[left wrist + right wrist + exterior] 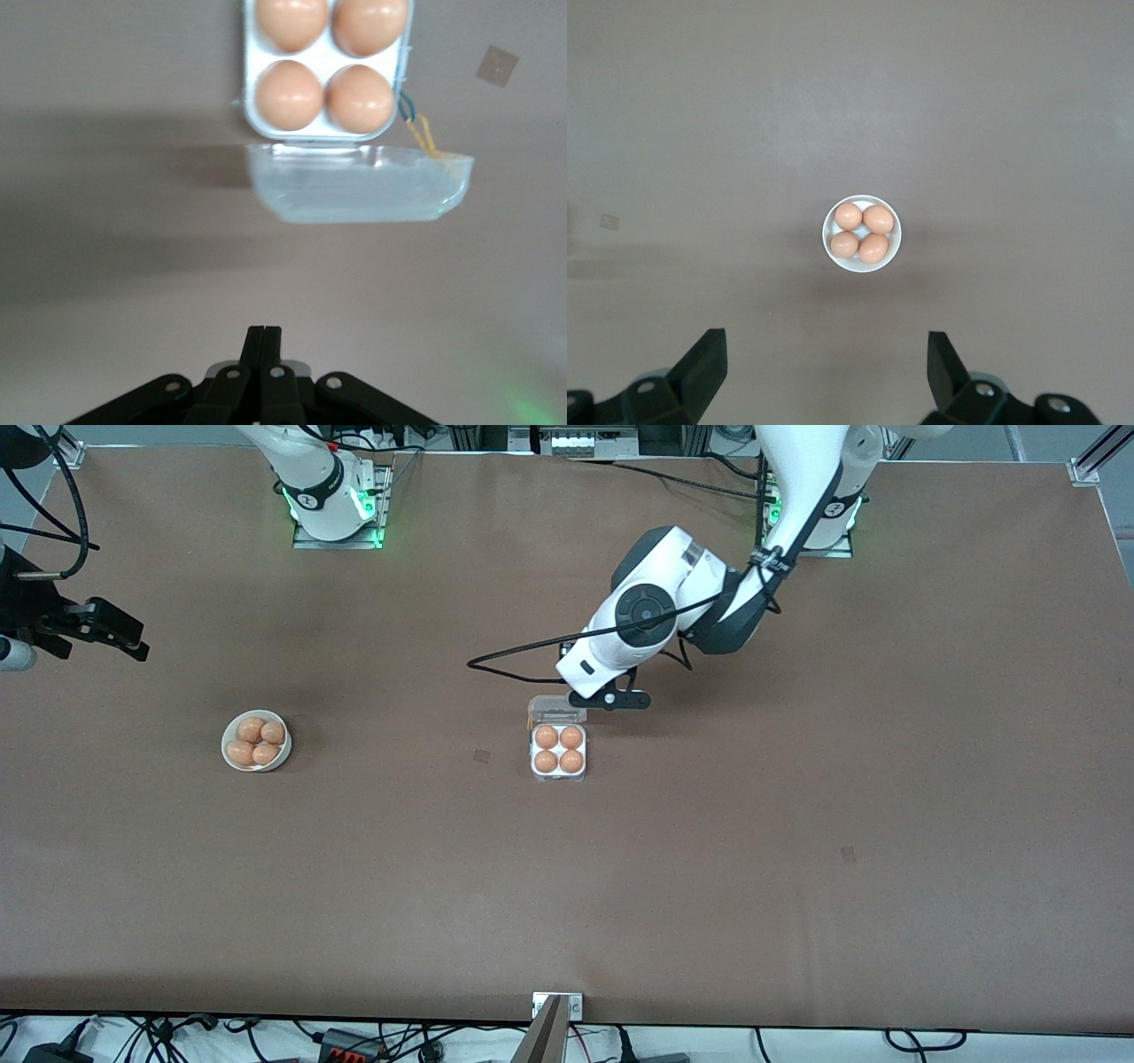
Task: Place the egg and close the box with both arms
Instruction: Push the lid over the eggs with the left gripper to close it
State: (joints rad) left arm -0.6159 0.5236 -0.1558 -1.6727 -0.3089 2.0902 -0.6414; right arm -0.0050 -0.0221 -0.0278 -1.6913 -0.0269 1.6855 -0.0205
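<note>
- Box [558,754] sits near the middle of the table [797,868]; its white tray holds four brown eggs [559,748], one in each cell. No cell is free, so the egg-placing part looks done.
- Clear lid [554,708] is swung open, lying off the tray's edge that faces the robot bases. In the left wrist view the lid [359,184] hangs from the hinge side, hollow side up, tray just past it.
- Left gripper [611,699] is above the table, still short of the open lid, toward the left arm's end of the table. Its jaws are fully closed, fingertips [263,341] pressed together with nothing between them. Judgement: closed jaws make a narrow pusher, suited to getting under or against the lid edge and flipping it over the eggs.
- Right gripper [106,627] is raised at the right arm's end of the table and waits. Its jaws are spread wide and empty; the right wrist view looks straight down between them.
- White bowl [256,740] stands well apart from the box, toward the right arm's end, holding four more eggs [862,230].
- Step in hand, as judged: closing the lid. Risk: a thin lid may spring back or shift the tray unless the tray is steadied.
</note>
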